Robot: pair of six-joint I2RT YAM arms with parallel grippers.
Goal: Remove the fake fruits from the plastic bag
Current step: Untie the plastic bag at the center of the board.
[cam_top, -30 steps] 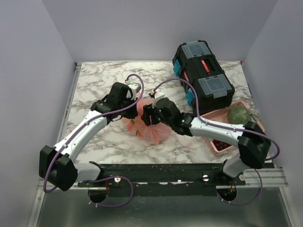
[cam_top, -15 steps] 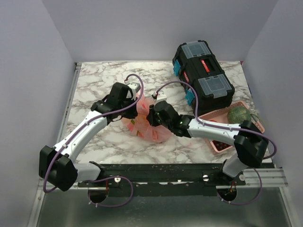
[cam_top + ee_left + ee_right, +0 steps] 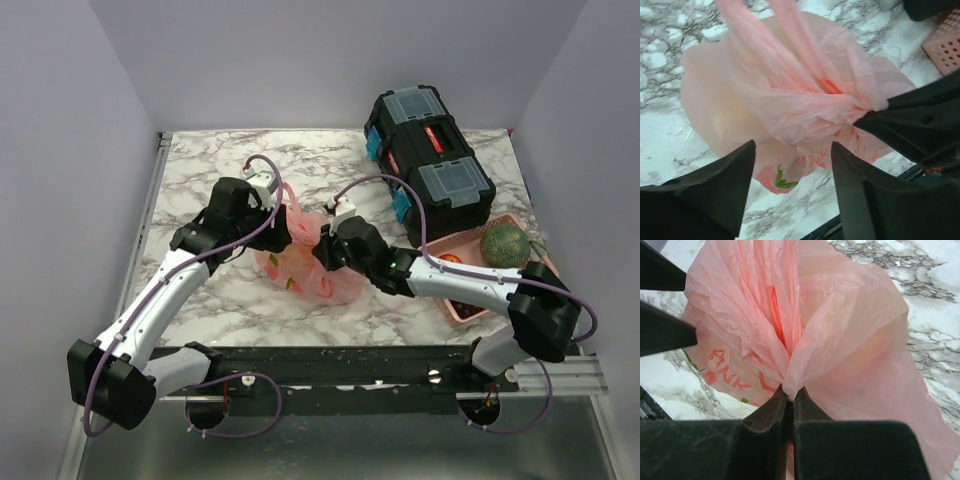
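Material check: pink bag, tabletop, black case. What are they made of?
plastic bag: thin plastic film, translucent pink, slightly glossy; it crinkles and bunches into fine folds.
tabletop: marble look, white with grey veins; real stone or printed laminate, cannot tell.
black case: probably rigid moulded plastic; clear lid panels, teal latches.

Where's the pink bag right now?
In the top view the plastic bag lies mid-table between the arms, left of the pink basket; the right end effector pinches a fold of it, and the left end effector hangs open over it.

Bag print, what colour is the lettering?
Orange-red letters on the pink bag; clearest in the right wrist view.
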